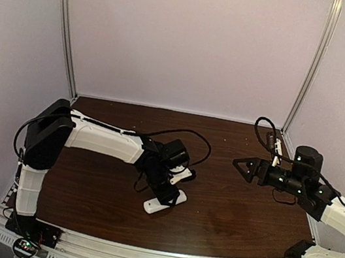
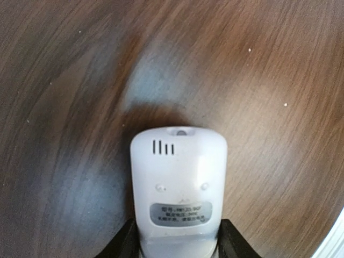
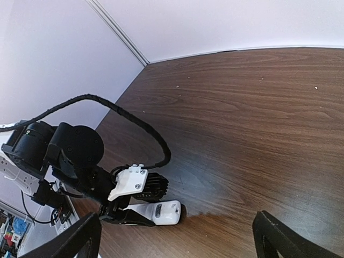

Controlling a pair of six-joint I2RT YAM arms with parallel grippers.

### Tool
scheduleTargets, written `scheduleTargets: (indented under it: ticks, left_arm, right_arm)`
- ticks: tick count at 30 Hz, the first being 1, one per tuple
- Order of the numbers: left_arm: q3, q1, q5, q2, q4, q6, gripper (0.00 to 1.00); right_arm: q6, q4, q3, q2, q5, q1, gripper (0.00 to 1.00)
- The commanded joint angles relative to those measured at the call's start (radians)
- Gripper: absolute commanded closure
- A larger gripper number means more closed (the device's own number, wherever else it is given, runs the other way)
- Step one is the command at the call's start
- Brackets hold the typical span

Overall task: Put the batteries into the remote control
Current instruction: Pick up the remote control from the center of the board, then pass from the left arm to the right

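Left tool grasps the middle of the slim white plastic remote control. Right tool, well apart from it, gapes empty. Lifted by that end, the remote may pivot and slip.

Grey sticker on back of remote control, small print, perhaps Chinese, too blurred to read

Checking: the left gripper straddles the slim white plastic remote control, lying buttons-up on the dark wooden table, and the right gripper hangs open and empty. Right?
Not buttons-up. The left wrist view shows the slim white plastic remote control back-up: a grey label and vent slots, no buttons. The rest holds: left gripper straddling it, right gripper open and empty.
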Motion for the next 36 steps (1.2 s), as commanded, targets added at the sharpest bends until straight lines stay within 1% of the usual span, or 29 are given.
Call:
scheduleTargets:
  ticks: [1,4,7,10,13,16,20,28,36]
  left_arm:
    - [-0.045,0.033,0.088,-0.129,0.143,-0.016,0.76]
    - [-0.095,0.067,0.160,-0.206,0.228,-0.029,0.79]
    - [-0.151,0.096,0.221,-0.283,0.324,-0.034,0.81]
    - [-0.210,0.098,0.271,-0.369,0.440,-0.031,0.82]
    - [-0.273,0.099,0.329,-0.445,0.573,-0.050,0.82]
    - [-0.321,0.098,0.397,-0.498,0.701,-0.075,0.82]
    - [-0.375,0.099,0.485,-0.544,0.849,-0.123,0.83]
    - [-0.433,0.095,0.594,-0.578,1.020,-0.185,0.84]
    - [-0.445,0.074,0.660,-0.570,1.091,-0.213,0.85]
  right_arm:
    - [-0.027,0.054,-0.015,0.001,-0.040,-0.008,0.00]
    - [-0.033,0.072,-0.016,0.014,-0.044,-0.008,0.00]
    - [-0.027,0.125,-0.016,0.037,-0.107,-0.008,0.00]
    - [0.034,0.250,-0.033,0.068,-0.213,-0.007,0.03]
    - [0.127,0.424,-0.057,0.103,-0.318,0.002,0.07]
    - [0.218,0.612,-0.075,0.126,-0.373,0.027,0.08]
    - [0.264,0.744,-0.048,0.165,-0.406,0.095,0.09]
    - [0.298,0.864,0.045,0.270,-0.426,0.216,0.11]
    - [0.257,0.857,0.129,0.347,-0.406,0.278,0.18]
